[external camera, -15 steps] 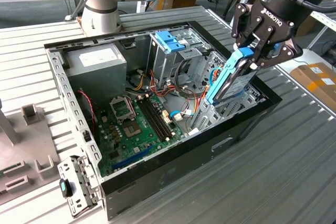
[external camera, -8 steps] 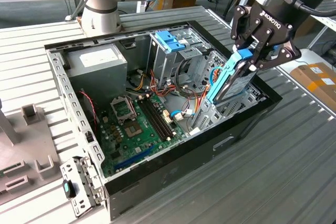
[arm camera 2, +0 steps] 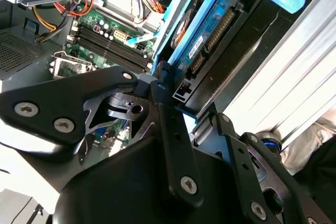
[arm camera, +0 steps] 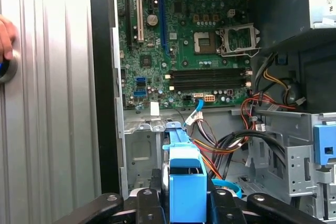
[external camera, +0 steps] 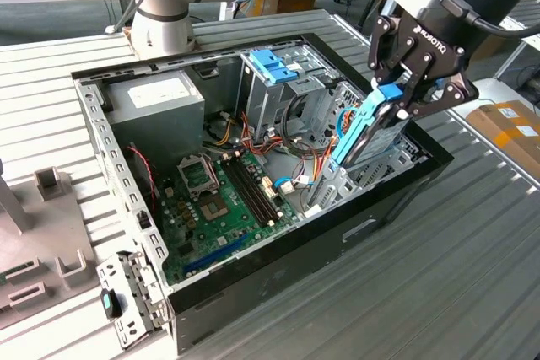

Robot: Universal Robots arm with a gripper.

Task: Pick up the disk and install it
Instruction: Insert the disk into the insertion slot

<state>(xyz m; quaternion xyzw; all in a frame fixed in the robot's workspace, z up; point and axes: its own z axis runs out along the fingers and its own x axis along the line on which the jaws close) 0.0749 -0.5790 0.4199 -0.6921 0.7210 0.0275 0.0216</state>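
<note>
In the first wrist view, picture edges cut off a hand [arm camera: 5,38] and the disk [arm camera: 186,190].

The arm's base [external camera: 162,27] stands at eleven o'clock in the exterior view; its black gripper [external camera: 396,103], at two o'clock, points downward, clamped on the disk [external camera: 371,137].

White lettering runs across the black body of my gripper [external camera: 394,100], poised over the case [external camera: 337,242]. Inside the case, more white lettering marks the green motherboard [arm camera: 178,40]. The sticker on the power supply [external camera: 156,94] and a small white label on the disk [arm camera 2: 210,35] carry print too small to read.
</note>
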